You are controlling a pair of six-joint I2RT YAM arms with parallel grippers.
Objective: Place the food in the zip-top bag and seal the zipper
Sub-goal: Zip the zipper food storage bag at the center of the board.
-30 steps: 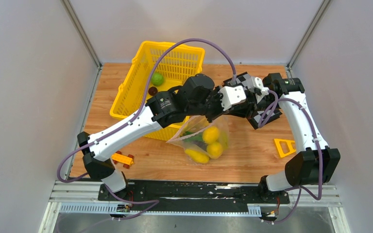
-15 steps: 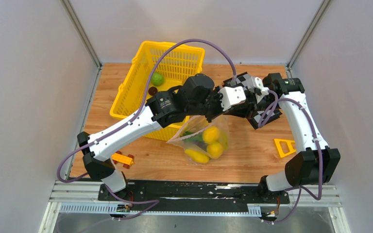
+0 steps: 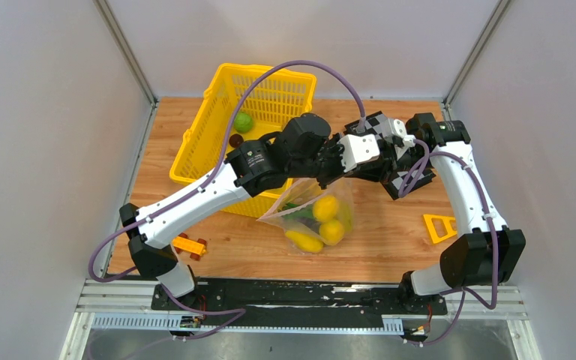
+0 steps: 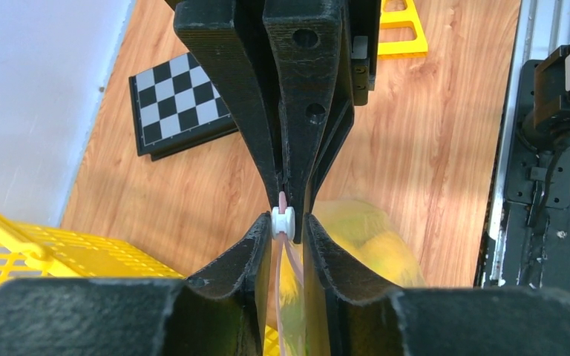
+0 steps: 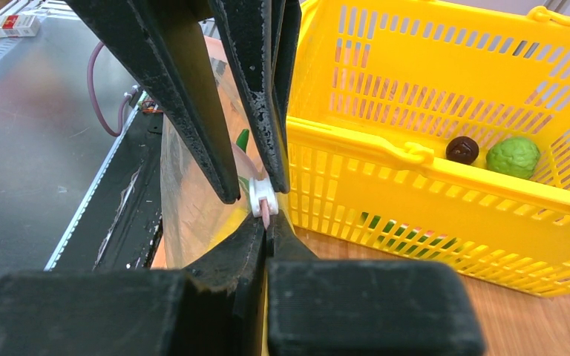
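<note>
Nothing visible has shifted in the last second: both grippers meet over the middle of the tabletop (image 3: 390,240), on the top edge of the zip-top bag (image 3: 272,216).

The left gripper (image 4: 283,226) has its fingers (image 4: 252,248) slightly open on either side of the white slider (image 4: 283,220). The right gripper (image 5: 267,231) faces it just beyond the slider, its fingers together and pinching the pink zipper (image 4: 283,200). The clear bag hangs below them, just beside the near corner of the yellow basket (image 3: 195,161). It holds three yellow fruits (image 3: 325,208) and a green pod (image 3: 292,206). A green ball (image 3: 243,121) and a dark ball (image 3: 235,140) lie in the basket. An orange toy car (image 3: 189,245) sits near the left arm's base, and a chequerboard (image 4: 182,104) lies flat farther off.
</note>
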